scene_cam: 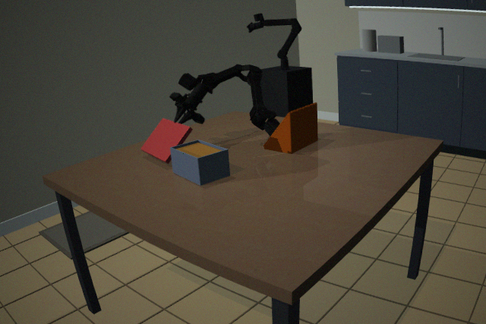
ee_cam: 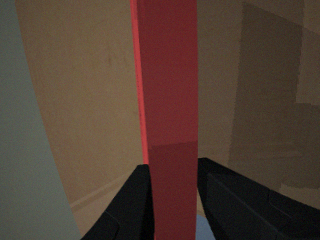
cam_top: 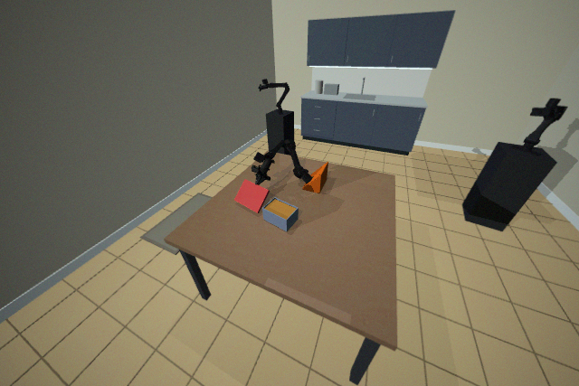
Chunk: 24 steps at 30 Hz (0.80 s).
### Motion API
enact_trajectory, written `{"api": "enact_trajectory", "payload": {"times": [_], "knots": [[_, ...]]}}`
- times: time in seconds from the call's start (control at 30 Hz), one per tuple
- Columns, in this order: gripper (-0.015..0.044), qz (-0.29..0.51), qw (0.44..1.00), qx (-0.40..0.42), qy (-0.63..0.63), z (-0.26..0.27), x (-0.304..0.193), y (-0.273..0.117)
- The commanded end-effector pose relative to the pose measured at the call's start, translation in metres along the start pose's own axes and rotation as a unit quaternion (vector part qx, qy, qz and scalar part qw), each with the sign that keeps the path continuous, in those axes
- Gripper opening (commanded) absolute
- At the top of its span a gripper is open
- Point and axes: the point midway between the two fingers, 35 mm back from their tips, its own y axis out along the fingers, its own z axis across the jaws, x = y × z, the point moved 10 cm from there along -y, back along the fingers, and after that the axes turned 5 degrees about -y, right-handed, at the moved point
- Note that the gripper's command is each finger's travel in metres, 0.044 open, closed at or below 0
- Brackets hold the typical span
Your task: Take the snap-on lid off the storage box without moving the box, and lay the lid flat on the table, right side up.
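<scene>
The red lid (cam_top: 251, 195) (scene_cam: 166, 140) (ee_cam: 169, 90) is off the box and steeply tilted, beside the box on its left in the top and exterior views. My gripper (cam_top: 258, 183) (scene_cam: 176, 121) (ee_cam: 172, 171) is shut on the lid's upper edge; in the wrist view a finger lies on each side of it. Whether the lid's lowest corner touches the table is hard to tell. The blue-grey storage box (cam_top: 279, 220) (scene_cam: 200, 166) stands upright and open on the table (cam_top: 336, 250) (scene_cam: 266, 218), with an orange-brown surface inside. A blue patch also shows low in the wrist view.
An orange wedge-shaped mount (cam_top: 319, 179) (scene_cam: 300, 130) stands at the arm's base, behind and right of the box. The table's left edge runs beyond the lid. Another arm (cam_top: 283, 92) (scene_cam: 290, 38) stands on a black pedestal behind the table.
</scene>
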Motion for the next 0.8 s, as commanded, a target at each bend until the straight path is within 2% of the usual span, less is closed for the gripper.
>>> {"api": "enact_trajectory", "payload": {"times": [0.0,0.77], "knots": [[0.0,0.0,1.0,0.009,0.001,-0.001,0.001,0.0],[0.0,-0.001,1.0,0.01,0.0,-0.015,0.0,0.012]]}}
